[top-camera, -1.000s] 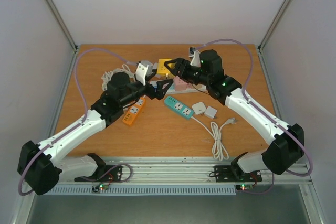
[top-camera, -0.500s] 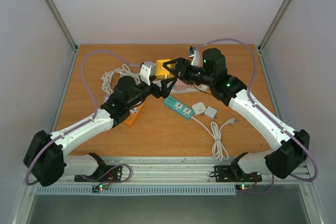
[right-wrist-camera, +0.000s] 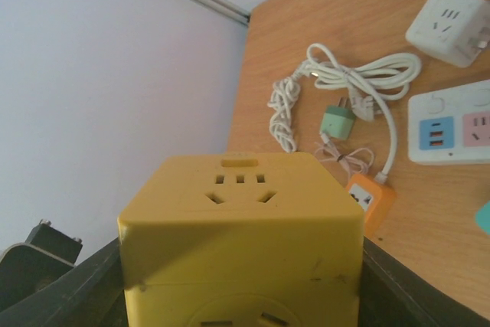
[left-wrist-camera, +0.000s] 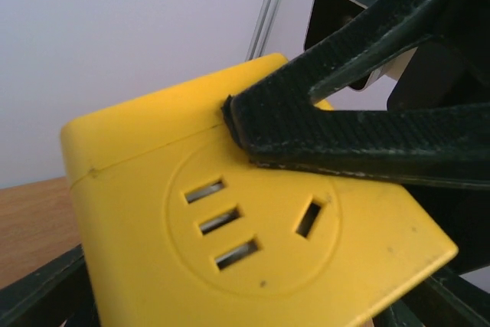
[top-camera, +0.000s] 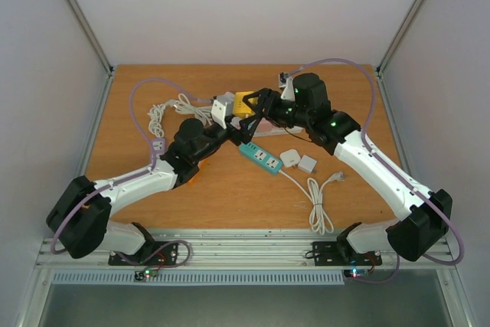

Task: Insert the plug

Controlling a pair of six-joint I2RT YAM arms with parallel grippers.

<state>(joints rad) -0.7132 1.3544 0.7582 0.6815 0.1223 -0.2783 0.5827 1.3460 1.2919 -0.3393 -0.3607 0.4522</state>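
My right gripper [top-camera: 256, 105] is shut on a yellow socket cube [top-camera: 244, 101] and holds it above the table's back middle. In the right wrist view the cube [right-wrist-camera: 241, 220] fills the space between the fingers of that gripper [right-wrist-camera: 241, 300]. My left gripper [top-camera: 233, 129] is just left of and below the cube. In the left wrist view its fingers [left-wrist-camera: 38, 292] stand wide apart at the bottom corners with the cube's socket face [left-wrist-camera: 230, 227] between them, and a right-gripper finger [left-wrist-camera: 360, 135] crosses the cube. No plug shows in either gripper. A green plug [right-wrist-camera: 337, 122] lies on the table.
A teal power strip [top-camera: 260, 156], two white adapters [top-camera: 292, 158] and a coiled white cable [top-camera: 318, 203] lie at centre right. An orange strip [top-camera: 191, 171] is half under the left arm. Bundled white cable [top-camera: 170, 107] lies back left. A white cube [right-wrist-camera: 448, 27] and a white strip [right-wrist-camera: 452, 132] are in the right wrist view.
My left arm has reached further right and forward, bringing its gripper up to the yellow cube. The right gripper has held the cube almost still, shifting slightly right and toward the table's front.
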